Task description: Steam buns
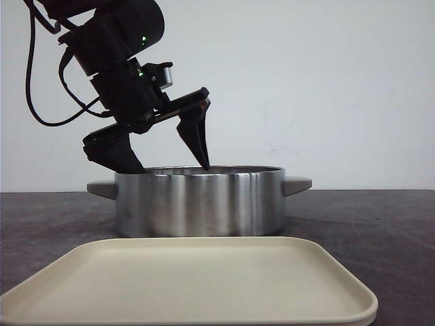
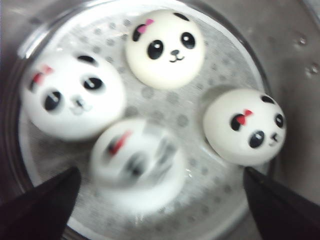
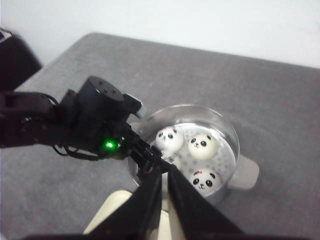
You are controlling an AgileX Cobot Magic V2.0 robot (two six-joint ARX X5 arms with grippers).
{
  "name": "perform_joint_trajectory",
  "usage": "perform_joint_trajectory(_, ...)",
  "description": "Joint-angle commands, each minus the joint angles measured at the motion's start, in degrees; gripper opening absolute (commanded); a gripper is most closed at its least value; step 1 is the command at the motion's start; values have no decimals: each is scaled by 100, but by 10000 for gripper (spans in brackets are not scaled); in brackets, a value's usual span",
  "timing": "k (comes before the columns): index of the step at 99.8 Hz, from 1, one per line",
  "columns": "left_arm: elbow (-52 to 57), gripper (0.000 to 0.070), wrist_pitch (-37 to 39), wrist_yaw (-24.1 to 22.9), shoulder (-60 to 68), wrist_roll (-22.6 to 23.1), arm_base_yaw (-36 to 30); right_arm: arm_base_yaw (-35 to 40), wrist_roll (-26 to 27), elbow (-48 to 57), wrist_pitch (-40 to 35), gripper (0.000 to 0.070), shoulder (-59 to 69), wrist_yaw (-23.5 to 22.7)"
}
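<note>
The buns (image 2: 165,47), four white domes painted with black panda eyes, ears and small mouths, sit inside a shiny round metal steamer pot (image 1: 198,202) on its perforated tray (image 2: 165,112). Three show crisply or nearly so in the left wrist view, each with a small red or pink bow, while the fourth, closest to that camera, is smeared by motion blur. The pot has a stubby handle on each side and stands on a dark grey table (image 1: 380,224), just behind a cream-coloured plastic tray (image 1: 190,282) at the front edge. The left gripper (image 1: 170,159) hangs over the left part of the pot with its black fingers spread wide, their tips at rim level, gripping nothing; the blurred bun lies between them. The right gripper (image 3: 165,192) is raised well above the table, looking down on the pot, its two fingers nearly together with only a thin slit between them.
</note>
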Motion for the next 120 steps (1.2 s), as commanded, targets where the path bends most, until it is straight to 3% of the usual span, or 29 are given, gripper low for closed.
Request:
perform_joint_trajectory(1,149,675,-304,39,74,-70,-31,61,59,68,0,14,120,15)
perform_joint_trajectory(11,442,662,-942,17,39,-77,-31,61,-66,9,-9,14,192,188)
perform_joint_trajectory(15,476,617,-1029,-2,-61,-77,-33,61,-114,-50,-4,14,214,341)
perform_joint_trajectory(25,472,435,-1060,-271,-564,-92,-87,61,-232,-350,127,14,234,772)
perform_joint_trajectory(33,468,281,-1043,-627,-1123,-63,-173,59,-313,-787,450,14,192,817)
perform_joint_trajectory(41,457,95,-1047,-929,-1762,-39,-229,61,-313,-1392,1016,14,94,883)
perform_joint_trajectory(47,444,0,-1045,-1172,-2227,28,-269,61,-321,-1921,1602,14,-4,881)
perform_joint_trajectory(73,-7,0,-1102,-1930,-4131,59,-280,59,-444,-3602,3974,14,-262,723)
perform_joint_trajectory(81,-262,0,-1132,-2210,-4607,57,-278,55,-463,-3644,4247,14,-260,730)
perform_joint_trajectory(96,-522,0,-1285,-2227,-5198,13,-278,61,-437,-3641,4760,14,-260,730)
perform_joint_trajectory(120,-518,0,-1633,-2253,-5549,20,-278,61,-442,-3641,4885,14,-260,752)
